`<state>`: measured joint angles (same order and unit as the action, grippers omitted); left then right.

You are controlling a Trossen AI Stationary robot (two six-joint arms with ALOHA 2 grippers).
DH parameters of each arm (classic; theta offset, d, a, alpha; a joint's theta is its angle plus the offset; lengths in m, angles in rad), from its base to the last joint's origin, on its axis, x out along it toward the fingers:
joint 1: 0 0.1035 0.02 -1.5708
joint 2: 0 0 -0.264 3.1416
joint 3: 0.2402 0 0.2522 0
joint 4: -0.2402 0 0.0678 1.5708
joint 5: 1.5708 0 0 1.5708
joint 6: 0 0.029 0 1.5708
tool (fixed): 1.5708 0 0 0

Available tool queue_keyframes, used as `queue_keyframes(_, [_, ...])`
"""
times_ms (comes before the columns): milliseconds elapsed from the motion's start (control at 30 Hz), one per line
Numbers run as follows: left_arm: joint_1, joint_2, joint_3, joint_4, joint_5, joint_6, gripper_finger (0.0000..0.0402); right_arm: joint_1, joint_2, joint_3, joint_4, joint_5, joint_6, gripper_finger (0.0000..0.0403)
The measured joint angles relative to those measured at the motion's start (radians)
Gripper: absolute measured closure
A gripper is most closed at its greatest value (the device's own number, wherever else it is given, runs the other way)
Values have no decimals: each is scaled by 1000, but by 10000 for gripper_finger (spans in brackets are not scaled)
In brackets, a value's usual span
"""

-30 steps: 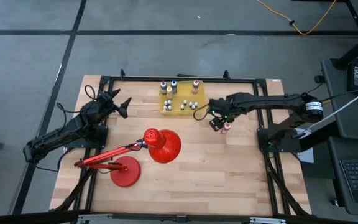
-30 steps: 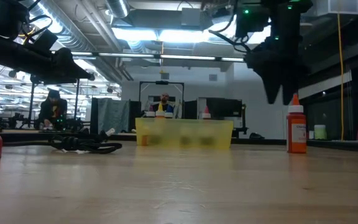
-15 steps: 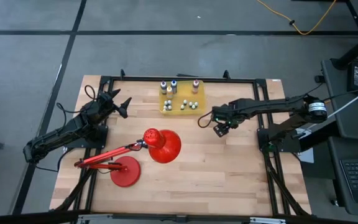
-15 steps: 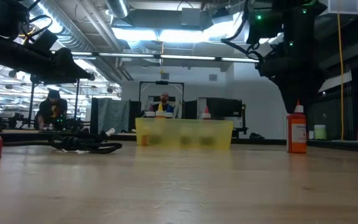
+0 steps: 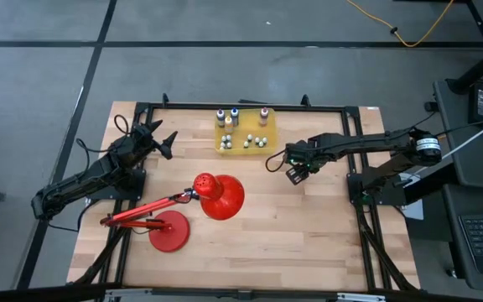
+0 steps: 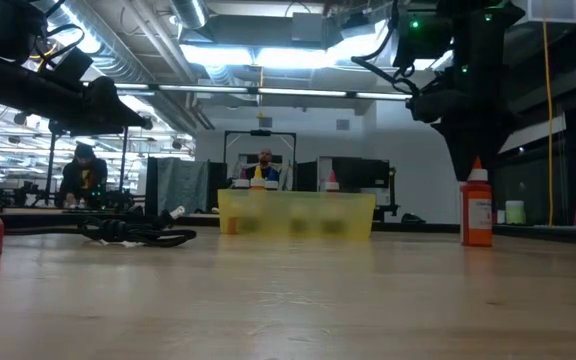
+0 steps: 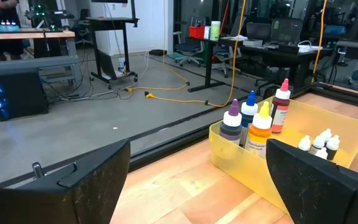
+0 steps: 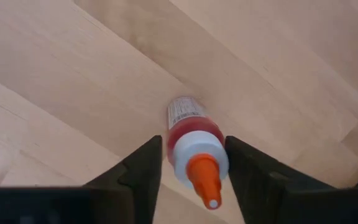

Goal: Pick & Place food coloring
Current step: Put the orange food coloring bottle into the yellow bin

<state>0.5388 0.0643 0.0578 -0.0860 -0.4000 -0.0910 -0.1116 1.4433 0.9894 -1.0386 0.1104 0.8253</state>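
Smooth pale wood table (image 5: 309,226) under everything. Right gripper (image 8: 190,163) straddles upright red bottle (image 8: 191,135), dark fingers (image 8: 143,168) either side of white collar, maybe touching; orange cone tip. Left gripper (image 7: 197,180) spread wide, well off, facing translucent yellow bin (image 7: 278,155).

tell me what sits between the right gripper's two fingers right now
The right wrist view shows a red bottle with an orange tip between the right gripper's fingers, standing on the bare wooden table.

red bottle (image 8: 191,140), orange tip, yellow bin (image 5: 243,149)
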Motion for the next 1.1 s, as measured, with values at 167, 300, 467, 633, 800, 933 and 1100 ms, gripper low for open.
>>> queue_keyframes(167, [0,0,0,0,0,0,38,0,0,1,-1,-4,-1,265])
queue_keyframes(300, [0,0,0,0,0,0,38,0,0,2,-1,-5,-33,283])
queue_keyframes(467, [0,0,0,0,0,0,37,-6,1,44,-31,-9,-82,274])
queue_keyframes(633, [0,0,0,0,0,0,38,-45,10,148,-97,-8,-173,276])
queue_keyframes(800, [0,0,0,0,0,0,37,-100,73,328,-225,-4,-278,277])
queue_keyframes(933, [0,0,0,0,0,0,38,-151,155,488,-257,1,-380,274])
queue_keyframes(1100, [0,0,0,0,0,0,37,-206,282,688,-258,2,-497,275])
